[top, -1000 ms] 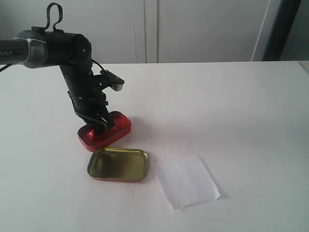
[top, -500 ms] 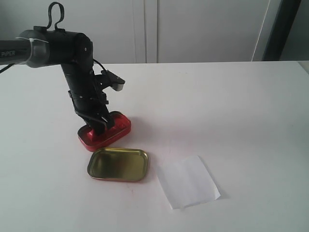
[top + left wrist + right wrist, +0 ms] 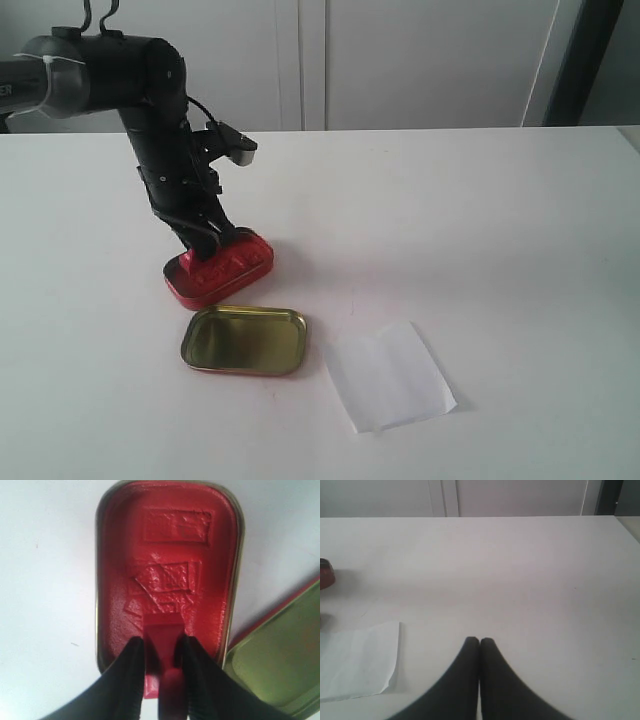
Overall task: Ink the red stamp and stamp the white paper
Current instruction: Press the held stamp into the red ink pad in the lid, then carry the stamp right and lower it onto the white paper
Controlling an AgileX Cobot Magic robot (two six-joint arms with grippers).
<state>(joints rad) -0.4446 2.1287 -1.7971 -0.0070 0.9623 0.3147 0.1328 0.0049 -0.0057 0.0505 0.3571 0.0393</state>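
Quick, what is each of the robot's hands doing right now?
Left gripper: fingers closed on the red stamp.
Right gripper: fingers closed, holding nothing.

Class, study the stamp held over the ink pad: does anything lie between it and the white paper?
The gold tin lid lies flat on the table between the red ink tin and the white paper. It is low, so the left gripper, shut on the red stamp, could probably carry it over.

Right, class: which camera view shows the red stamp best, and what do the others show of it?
The left wrist view: the red stamp sits close-up between the jaws, over the ink pad. The exterior view mostly hides it behind the jaws; the right wrist view misses it.
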